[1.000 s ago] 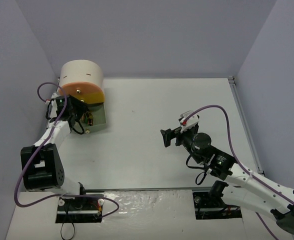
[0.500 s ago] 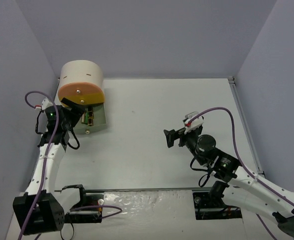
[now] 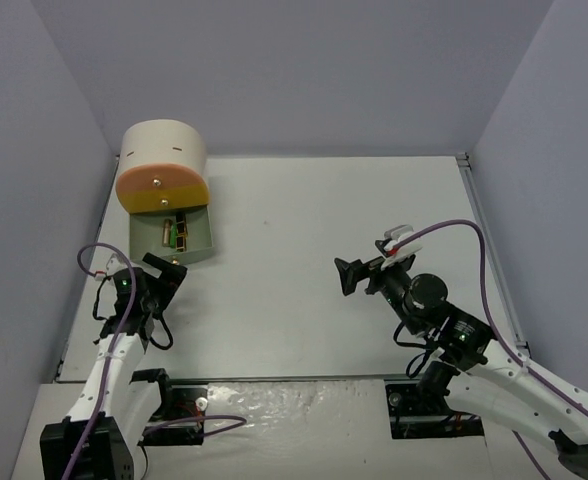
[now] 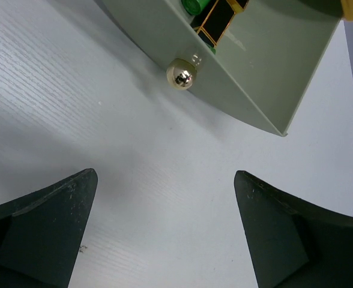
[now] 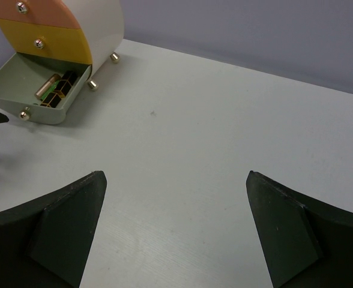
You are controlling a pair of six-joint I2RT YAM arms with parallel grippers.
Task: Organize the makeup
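Makeup tubes lie in the open green drawer (image 3: 196, 240) of the cream drum box (image 3: 164, 150): a green tube (image 4: 194, 5) and a gold-black tube (image 4: 220, 23), also visible as gold-black tubes (image 5: 59, 90) in the right wrist view. My left gripper (image 3: 167, 272) (image 4: 165, 173) hovers open and empty over bare table, just in front of the drawer's gold knob (image 4: 181, 77). My right gripper (image 3: 344, 277) (image 5: 176, 174) stands open and empty at centre right, facing the box from far off. A pinkish-gold tube also lies in the green drawer.
Above the green drawer, the pink drawer (image 5: 37, 11) and yellow drawer (image 5: 44, 38) are closed. The box stands on gold feet (image 5: 93, 84) at the table's far left corner. Grey walls close in the left, back and right sides.
My left arm has drawn back from the drawer toward the near edge, and its jaws have opened. The right arm has drifted slightly right and nearer.
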